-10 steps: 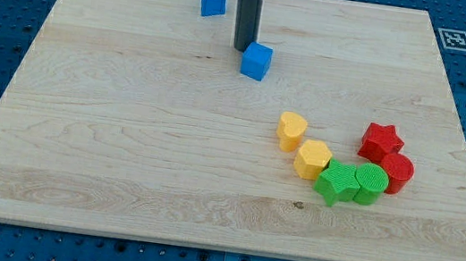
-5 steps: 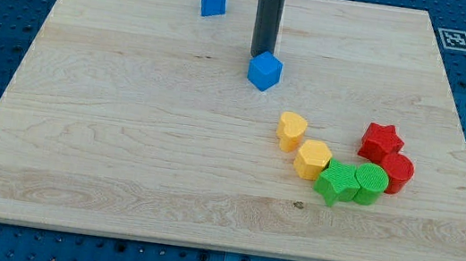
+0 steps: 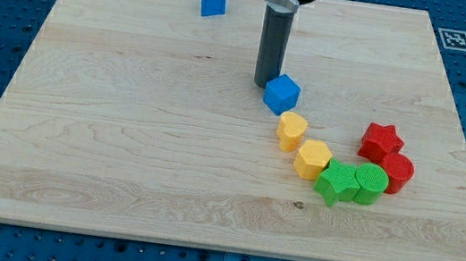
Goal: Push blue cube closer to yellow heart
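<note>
The blue cube (image 3: 281, 94) sits near the board's middle, right of centre. The yellow heart (image 3: 291, 130) lies just below and slightly right of it, almost touching. My tip (image 3: 266, 84) stands against the cube's upper left side. The rod rises straight up from there to the view's top.
A yellow hexagon (image 3: 312, 159), a green star (image 3: 334, 182), a green cylinder (image 3: 370, 183), a red cylinder (image 3: 397, 172) and a red star (image 3: 381, 141) curve off below and right of the heart. Another blue block (image 3: 213, 1) sits near the top edge of the wooden board (image 3: 106, 132).
My tip has moved down and to the right, pushing the blue cube with it. The cube now sits close above the yellow heart. The other blocks have not moved.
</note>
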Motion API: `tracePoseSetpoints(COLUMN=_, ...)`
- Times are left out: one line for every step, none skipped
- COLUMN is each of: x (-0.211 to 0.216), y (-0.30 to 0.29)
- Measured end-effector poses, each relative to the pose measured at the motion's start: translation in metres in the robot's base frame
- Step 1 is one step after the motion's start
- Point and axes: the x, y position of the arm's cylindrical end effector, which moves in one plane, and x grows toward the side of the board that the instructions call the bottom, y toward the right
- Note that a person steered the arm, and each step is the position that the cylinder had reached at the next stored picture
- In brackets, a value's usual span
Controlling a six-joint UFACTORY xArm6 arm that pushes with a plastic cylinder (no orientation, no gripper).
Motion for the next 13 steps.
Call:
tracePoseSetpoints(x=0.001, y=0.000)
tracePoseSetpoints(x=0.001, y=-0.004)
tracePoseSetpoints(x=0.008, y=-0.013)
tracePoseSetpoints(x=0.031, y=-0.011)
tracePoseSetpoints(x=0.036, y=-0.003)
tracePoseSetpoints(x=0.009, y=-0.001)
tracePoseSetpoints(x=-0.005, y=-0.001)
tracePoseSetpoints(x=0.014, y=0.004)
tracePoseSetpoints(x=0.018, y=0.004)
tracePoseSetpoints(x=0.025, y=0.019)
tracePoseSetpoints(x=0.028, y=0.019)
tracePoseSetpoints(x=0.028, y=0.019)
tracePoseSetpoints(x=0.002, y=0.019)
